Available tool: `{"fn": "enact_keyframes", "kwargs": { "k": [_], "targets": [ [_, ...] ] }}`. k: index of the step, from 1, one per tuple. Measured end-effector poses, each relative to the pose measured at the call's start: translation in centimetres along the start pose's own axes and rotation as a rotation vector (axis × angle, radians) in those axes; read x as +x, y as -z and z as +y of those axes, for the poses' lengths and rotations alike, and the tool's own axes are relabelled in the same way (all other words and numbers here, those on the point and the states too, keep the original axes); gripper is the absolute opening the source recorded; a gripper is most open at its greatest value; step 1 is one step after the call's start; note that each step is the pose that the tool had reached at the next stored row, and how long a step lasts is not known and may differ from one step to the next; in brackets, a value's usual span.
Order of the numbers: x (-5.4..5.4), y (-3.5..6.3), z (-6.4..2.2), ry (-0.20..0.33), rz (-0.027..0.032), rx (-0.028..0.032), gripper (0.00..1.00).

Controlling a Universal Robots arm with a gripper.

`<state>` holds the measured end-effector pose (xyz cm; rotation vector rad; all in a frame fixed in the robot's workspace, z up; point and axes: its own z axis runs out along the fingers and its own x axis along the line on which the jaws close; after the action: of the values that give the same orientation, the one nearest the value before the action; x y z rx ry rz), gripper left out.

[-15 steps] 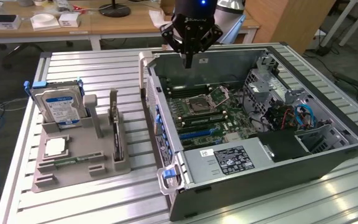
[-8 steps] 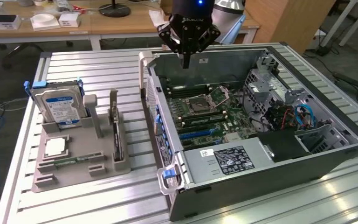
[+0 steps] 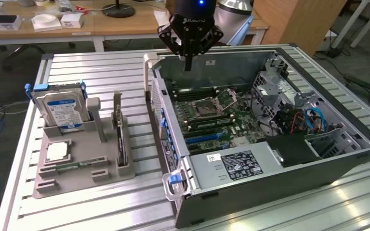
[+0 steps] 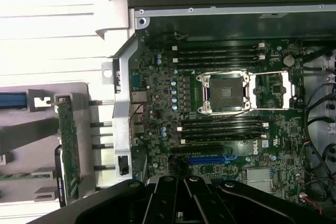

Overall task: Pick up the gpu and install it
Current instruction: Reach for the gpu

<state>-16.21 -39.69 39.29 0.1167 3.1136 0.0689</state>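
my gripper (image 3: 188, 65) hangs above the far wall of the open computer case (image 3: 269, 185), jaws pressed together on nothing. the gpu (image 3: 119, 137) stands on edge in the grey holder (image 3: 56, 180), well apart from me, near the hard drive (image 3: 59, 110). i judge it light, stiff and fragile, best pinched across its bare top edge, clear of components.

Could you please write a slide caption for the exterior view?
End effector poised over the open computer case; the gpu stands in the grey holder.
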Motion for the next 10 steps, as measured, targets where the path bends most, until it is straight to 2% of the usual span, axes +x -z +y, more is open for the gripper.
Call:
{"fn": "enact_keyframes", "kwargs": {
  "k": [10],
  "targets": [
    [1.03,0.01,-0.08,0.000,0.0000,0.0000,0.10]
  ]
}}
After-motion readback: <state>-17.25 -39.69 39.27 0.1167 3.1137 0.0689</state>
